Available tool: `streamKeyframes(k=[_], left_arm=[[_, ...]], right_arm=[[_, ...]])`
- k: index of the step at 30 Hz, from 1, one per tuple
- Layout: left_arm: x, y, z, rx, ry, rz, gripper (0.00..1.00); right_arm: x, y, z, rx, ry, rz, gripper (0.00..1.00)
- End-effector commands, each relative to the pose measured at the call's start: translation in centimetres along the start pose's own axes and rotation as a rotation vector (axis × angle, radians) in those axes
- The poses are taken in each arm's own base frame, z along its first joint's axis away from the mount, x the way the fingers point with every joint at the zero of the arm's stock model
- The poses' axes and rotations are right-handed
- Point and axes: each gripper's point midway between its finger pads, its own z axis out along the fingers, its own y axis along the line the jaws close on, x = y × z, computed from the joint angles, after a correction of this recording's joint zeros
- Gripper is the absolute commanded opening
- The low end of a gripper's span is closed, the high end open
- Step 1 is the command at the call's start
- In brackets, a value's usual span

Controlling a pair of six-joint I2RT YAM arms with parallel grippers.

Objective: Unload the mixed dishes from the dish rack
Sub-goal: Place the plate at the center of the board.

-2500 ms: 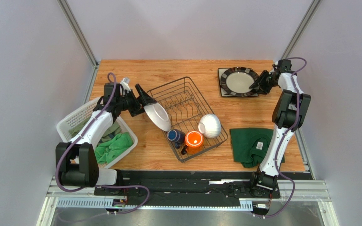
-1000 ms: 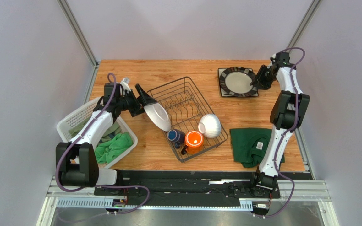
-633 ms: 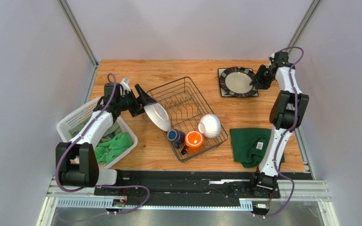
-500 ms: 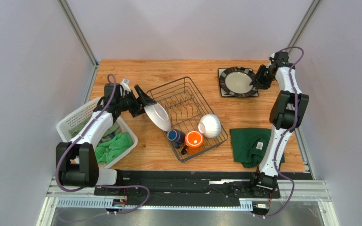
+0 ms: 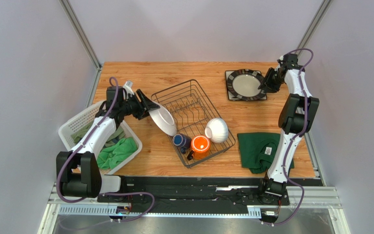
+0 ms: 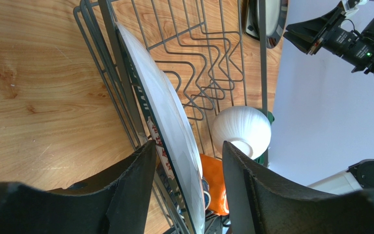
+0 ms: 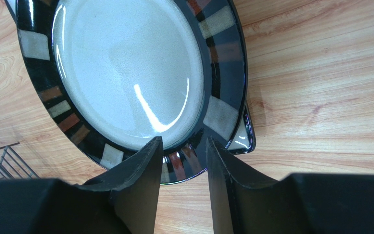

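Nearest in the rack (image 5: 172,88), orange mug (image 5: 200,145) and blue mug (image 5: 180,141) beside a ribbed bowl (image 5: 216,129). Further back, left hand (image 6: 189,146) spread astride the rim of a white plate (image 6: 169,122) standing on edge, not visibly pinching. Glazed, stiff, slippery, breakable: best pinched firmly on the rim and lifted straight. Farthest, right hand (image 7: 183,141) spread, empty, above a dark-rimmed plate (image 7: 125,73) flat on the desk (image 5: 140,73).

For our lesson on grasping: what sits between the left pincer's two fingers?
The left wrist view shows the lettered-rim white plate, on edge at the dish rack side, inside the open left pincer.
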Motion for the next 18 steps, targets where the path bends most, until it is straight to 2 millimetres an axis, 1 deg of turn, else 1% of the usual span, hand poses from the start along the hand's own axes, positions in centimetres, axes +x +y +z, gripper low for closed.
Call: streamKeyframes(k=[1,8,13,16,17,18], left_arm=[[-0.66,-1.29,-0.29,0.039,-0.022,0.018,0.59],[-0.72,-1.32,-0.06,0.045,-0.017,0.014,0.45],[-0.74,-1.33,0.05,0.048,-0.014,0.014,0.39],[-0.78,-1.36,0.16,0.052,-0.011,0.015,0.31],[-0.8,-1.38,0.16,0.053,-0.012,0.016,0.25],[-0.85,-1.47,0.15,0.056,-0.013,0.016,0.23]], right_arm=[[-1.92,1.42,-3.19,-0.013,-0.079,-0.044,0.41],[-1.81,1.48,-3.6,-0.012,-0.081,-0.049,0.38],[-1.71,1.47,-3.84,-0.012,-0.081,-0.048,0.37],[-1.5,1.47,-3.79,-0.012,-0.076,-0.051,0.36],[-1.61,1.55,-4.02,-0.012,-0.082,-0.054,0.36],[-1.56,1.44,-4.01,-0.01,-0.08,-0.053,0.35]])
